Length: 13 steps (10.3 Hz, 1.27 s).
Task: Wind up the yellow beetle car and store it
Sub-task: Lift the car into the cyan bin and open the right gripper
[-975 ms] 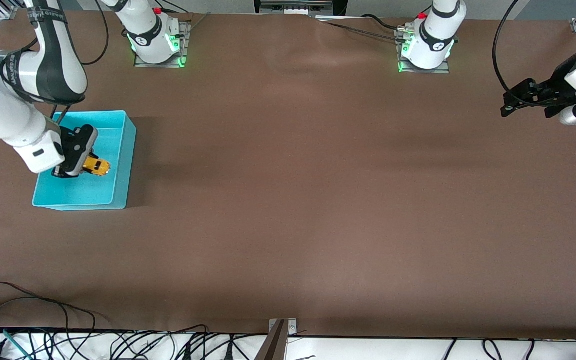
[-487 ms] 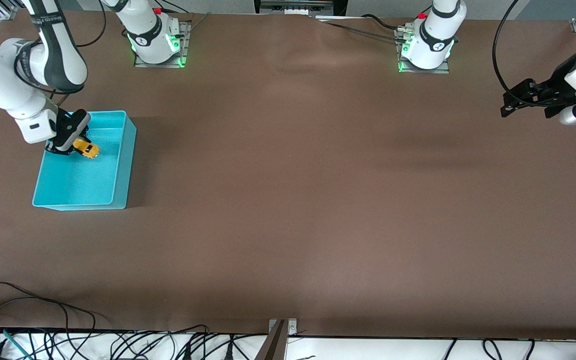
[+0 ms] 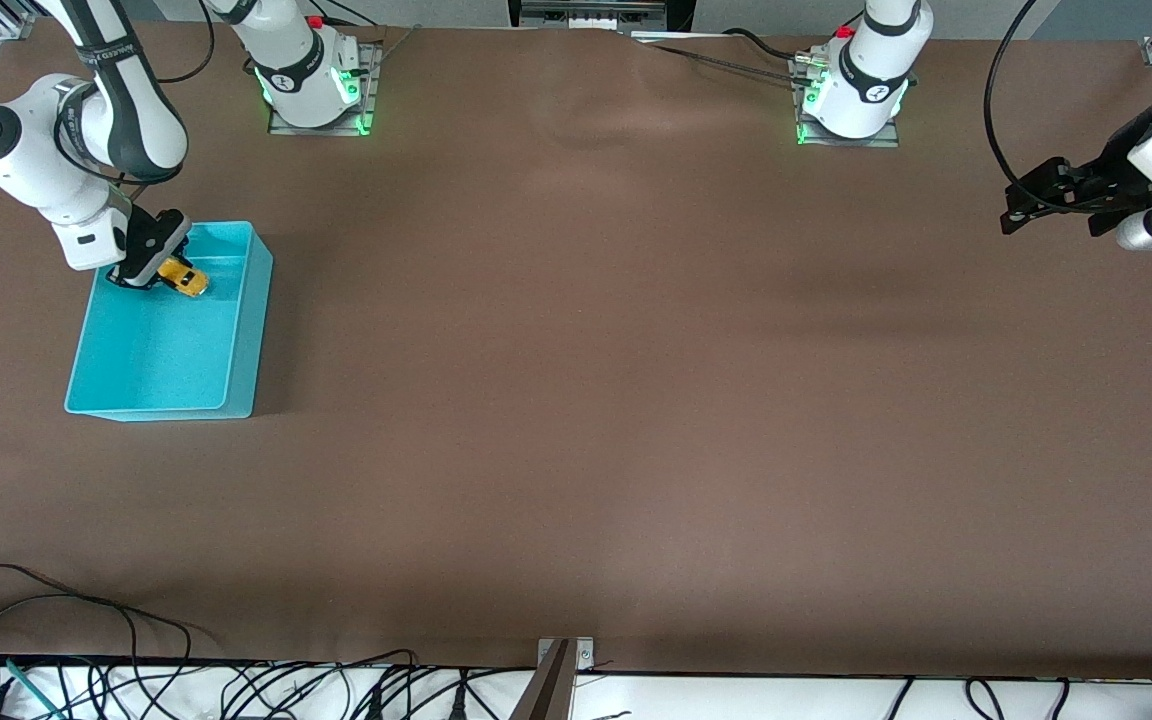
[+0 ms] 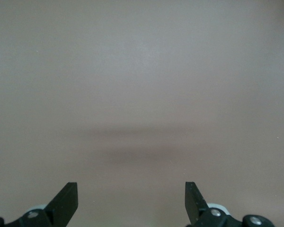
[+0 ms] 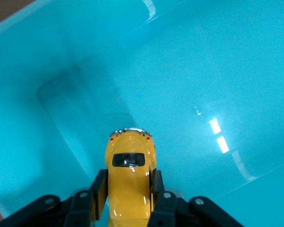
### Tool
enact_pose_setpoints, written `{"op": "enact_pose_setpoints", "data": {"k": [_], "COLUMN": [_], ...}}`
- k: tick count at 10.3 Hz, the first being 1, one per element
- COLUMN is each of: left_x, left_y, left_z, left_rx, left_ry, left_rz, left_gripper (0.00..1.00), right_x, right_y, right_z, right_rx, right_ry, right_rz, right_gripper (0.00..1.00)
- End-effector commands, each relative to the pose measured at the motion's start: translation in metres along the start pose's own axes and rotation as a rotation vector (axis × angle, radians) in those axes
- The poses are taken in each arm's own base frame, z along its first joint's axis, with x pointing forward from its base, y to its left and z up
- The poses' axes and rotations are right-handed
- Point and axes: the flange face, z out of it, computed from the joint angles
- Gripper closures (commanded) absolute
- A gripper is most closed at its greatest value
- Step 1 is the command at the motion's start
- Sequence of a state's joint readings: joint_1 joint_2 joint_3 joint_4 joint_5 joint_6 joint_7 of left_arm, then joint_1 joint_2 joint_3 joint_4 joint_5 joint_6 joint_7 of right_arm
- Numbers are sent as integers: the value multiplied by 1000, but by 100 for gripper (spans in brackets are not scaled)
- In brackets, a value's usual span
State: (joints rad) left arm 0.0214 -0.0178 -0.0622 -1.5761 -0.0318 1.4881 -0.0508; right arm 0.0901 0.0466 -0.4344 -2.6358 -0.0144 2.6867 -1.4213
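Right gripper (image 3: 158,272) clamps the yellow beetle car (image 5: 129,177) over the turquoise bin (image 3: 236,330), near its 12 o'clock wall. Lower to the floor before releasing. Left gripper (image 4: 131,204) waits, spread wide, holding nothing.

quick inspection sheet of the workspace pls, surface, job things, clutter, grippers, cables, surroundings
surface: brown table, bare over most of its area.
job's things: yellow toy car held over the turquoise bin, at the bin's end nearer the robot bases; bin sits toward the right arm's end of the table.
clutter: nothing seen.
grippers: right gripper shut on the toy car, inside the bin's opening; left gripper open, waiting over bare table at the left arm's end.
cables: black cables bunched along the table edge nearest the front camera; more at the arm bases.
surroundings: metal bracket at that same edge.
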Motion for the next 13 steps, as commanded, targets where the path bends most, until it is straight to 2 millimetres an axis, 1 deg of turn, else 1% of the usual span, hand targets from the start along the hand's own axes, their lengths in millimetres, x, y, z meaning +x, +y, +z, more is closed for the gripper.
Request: {"op": "enact_pose_setpoints", "data": {"k": [1,4,5,6,7,8,10,11,13], "left_x": [-2,-2,-2,-2,-2,-2,-2,-2,-2], "left_y": [1,0,0,0,0,0,0,-1,-1], "left_z": [-4,-4,-4,-4,-4,-4,-4,-4,-4], "left_rx": [-8,-6,-6,-6,-6,-6,-6,-5,-5], "left_ry": [-1,-1,-1,-1,-1,-1,-1,-1,-1], "left_rz": [0,-1,-1,-1,-1,-1,-1,-1,-1], "left_gripper": [0,0,0,0,0,0,0,0,0], "right_x": [-6,-6,-6,-6,-6,-6,-6,-4,0], "right_y": [-3,-2,-1,-1,0,0,1,4,12], "right_z": [11,15,15,14,14,13,10,4,-15], "right_rx": [3,1,-3,-6,-7,-8,-14,-28,-52], "right_ry": [-10,-15,-14,-14,-11,-4,0,8,29], "right_rz": [5,9,9,9,15,29,32,32,33], "right_gripper": [100,100,90,66,47,40,34,34,34]}}
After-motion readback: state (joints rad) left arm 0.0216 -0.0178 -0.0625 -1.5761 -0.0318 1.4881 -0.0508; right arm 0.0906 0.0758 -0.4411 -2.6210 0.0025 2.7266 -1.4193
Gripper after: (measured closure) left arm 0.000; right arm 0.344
